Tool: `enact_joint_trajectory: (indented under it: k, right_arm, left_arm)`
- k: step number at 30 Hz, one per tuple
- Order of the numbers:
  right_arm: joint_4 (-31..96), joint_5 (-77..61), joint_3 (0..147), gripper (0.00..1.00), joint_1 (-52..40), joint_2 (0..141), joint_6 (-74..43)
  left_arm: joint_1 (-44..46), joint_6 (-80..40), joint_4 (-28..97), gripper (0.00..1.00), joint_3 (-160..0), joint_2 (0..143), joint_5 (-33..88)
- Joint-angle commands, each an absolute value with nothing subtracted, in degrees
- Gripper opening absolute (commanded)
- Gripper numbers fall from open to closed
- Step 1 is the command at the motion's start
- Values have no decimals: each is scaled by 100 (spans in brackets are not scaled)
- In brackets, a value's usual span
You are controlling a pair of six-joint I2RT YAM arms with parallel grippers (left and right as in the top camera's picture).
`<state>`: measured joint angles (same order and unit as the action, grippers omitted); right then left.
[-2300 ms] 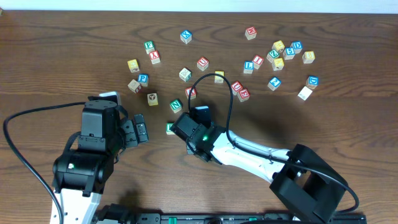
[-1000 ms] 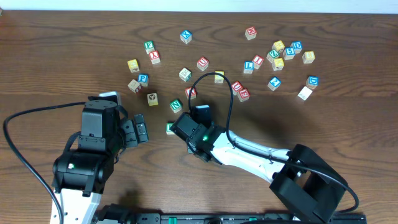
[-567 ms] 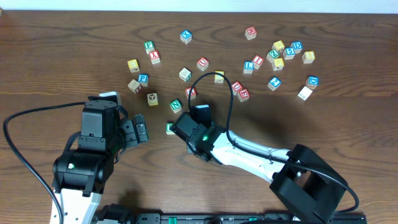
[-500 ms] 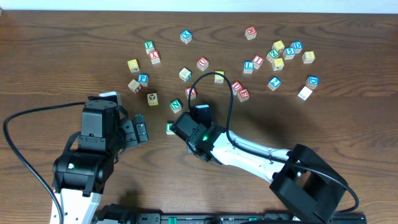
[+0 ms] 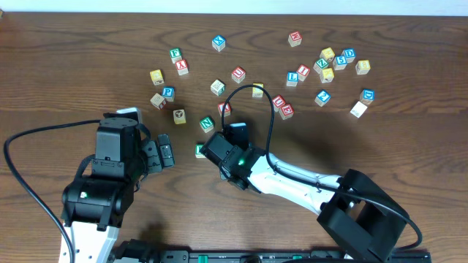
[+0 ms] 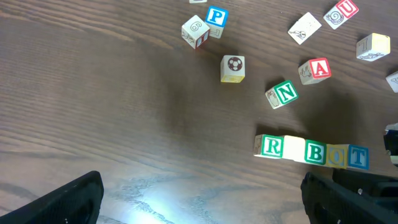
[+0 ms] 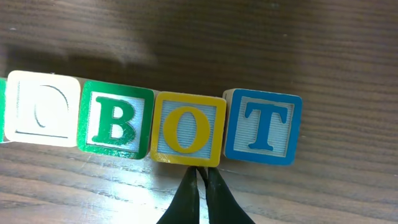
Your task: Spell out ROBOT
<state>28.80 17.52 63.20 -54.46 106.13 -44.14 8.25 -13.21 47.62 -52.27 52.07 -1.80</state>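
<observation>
Five letter blocks stand in a row on the wooden table. The left wrist view shows them as green R (image 6: 272, 146), a pale block (image 6: 293, 149), green B (image 6: 316, 153), yellow O (image 6: 336, 155) and blue T (image 6: 357, 156). The right wrist view shows the pale block with a faint O (image 7: 42, 107), then B (image 7: 115, 119), O (image 7: 188, 129) and T (image 7: 263, 126). My right gripper (image 7: 201, 175) is shut, its tips against the near edge of the yellow O. In the overhead view it (image 5: 219, 151) covers most of the row. My left gripper (image 6: 202, 205) is open and empty, left of the row (image 5: 167, 152).
Loose blocks lie beyond the row: green N (image 6: 283, 94), red A (image 6: 314, 70), a soccer-ball block (image 6: 232, 68) and blue P (image 6: 216, 17). Several more lie scattered across the far half of the table, with a cluster at the far right (image 5: 329, 62).
</observation>
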Motion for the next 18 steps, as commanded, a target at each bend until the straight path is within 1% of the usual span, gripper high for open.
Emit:
enact_joint_trajectory:
  k: [1,18]
  right_arm:
    - [2936,1796,6276,1,-5485,10707,-4493]
    - [2851,1796,6276,1,-5485,10707,-4407]
  left_arm:
    - [794,-1251,4775,100,-5354,5210,-211]
    - [794,-1251,4775,100,-5354,5210,-211]
